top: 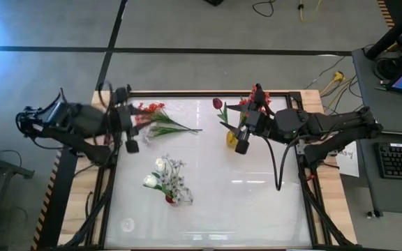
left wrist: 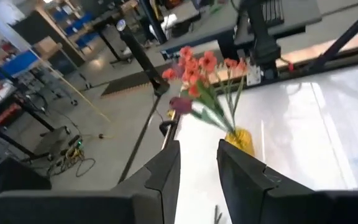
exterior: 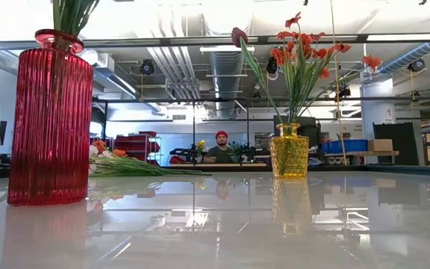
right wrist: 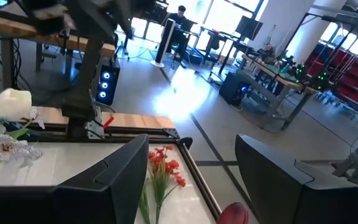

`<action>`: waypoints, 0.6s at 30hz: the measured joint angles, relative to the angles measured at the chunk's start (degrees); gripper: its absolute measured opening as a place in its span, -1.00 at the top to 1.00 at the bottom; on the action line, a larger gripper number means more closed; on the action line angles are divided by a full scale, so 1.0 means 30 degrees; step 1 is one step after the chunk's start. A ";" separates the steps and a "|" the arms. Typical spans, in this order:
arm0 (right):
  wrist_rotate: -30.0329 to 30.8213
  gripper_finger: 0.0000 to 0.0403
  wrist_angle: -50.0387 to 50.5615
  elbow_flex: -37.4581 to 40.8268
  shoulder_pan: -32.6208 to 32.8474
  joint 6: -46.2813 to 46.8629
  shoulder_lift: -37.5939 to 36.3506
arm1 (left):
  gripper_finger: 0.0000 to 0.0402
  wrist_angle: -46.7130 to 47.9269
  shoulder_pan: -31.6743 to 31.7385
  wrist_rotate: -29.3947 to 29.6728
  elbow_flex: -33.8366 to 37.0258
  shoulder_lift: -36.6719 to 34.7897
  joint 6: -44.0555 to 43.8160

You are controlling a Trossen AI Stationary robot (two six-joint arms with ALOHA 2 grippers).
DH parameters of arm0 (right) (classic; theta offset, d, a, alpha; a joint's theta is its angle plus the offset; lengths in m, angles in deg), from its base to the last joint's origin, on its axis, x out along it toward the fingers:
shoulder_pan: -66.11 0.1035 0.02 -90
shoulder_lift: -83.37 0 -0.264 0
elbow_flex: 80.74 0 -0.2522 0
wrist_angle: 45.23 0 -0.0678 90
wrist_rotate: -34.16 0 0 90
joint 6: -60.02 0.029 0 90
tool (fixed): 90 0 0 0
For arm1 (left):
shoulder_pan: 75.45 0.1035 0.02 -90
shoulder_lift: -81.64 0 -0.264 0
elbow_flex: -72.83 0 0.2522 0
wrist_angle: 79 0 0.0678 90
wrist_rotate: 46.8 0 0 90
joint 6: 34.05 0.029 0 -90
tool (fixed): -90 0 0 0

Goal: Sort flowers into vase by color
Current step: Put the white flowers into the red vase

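Flowers lie on the table between two vases.

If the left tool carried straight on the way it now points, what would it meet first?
Probably the yellow vase of orange-red flowers across the table: in the left wrist view it sits just beyond the gap between the left tool's fingers. Only bare white tabletop shows in between, though depth is unclear.

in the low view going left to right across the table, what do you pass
red ribbed vase with green stems sticking out the top → loose orange-red flowers lying flat on the table → person in the room far behind → yellow vase holding orange-red blossoms and a maroon tulip
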 joint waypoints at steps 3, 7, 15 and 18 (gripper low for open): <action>-0.0001 -0.15 -0.0086 -0.0011 -0.0110 -0.0126 0.0000 | 0.58 0.0467 0.3200 -0.3206 0.0005 -0.0190 0.1126; 0.0011 -0.16 -0.0060 -0.0011 -0.0160 -0.0135 0.0007 | 0.61 0.2260 0.8402 -0.7678 0.0020 0.0273 0.2394; 0.0007 -0.16 0.0183 -0.0011 -0.0160 -0.0122 0.0015 | 0.62 0.5586 1.8060 -1.6239 0.0666 0.1841 0.5641; 0.0013 -0.16 0.0180 -0.0011 -0.0160 -0.0122 0.0015 | 0.62 0.5924 2.0282 -1.7403 0.1301 0.2526 0.6909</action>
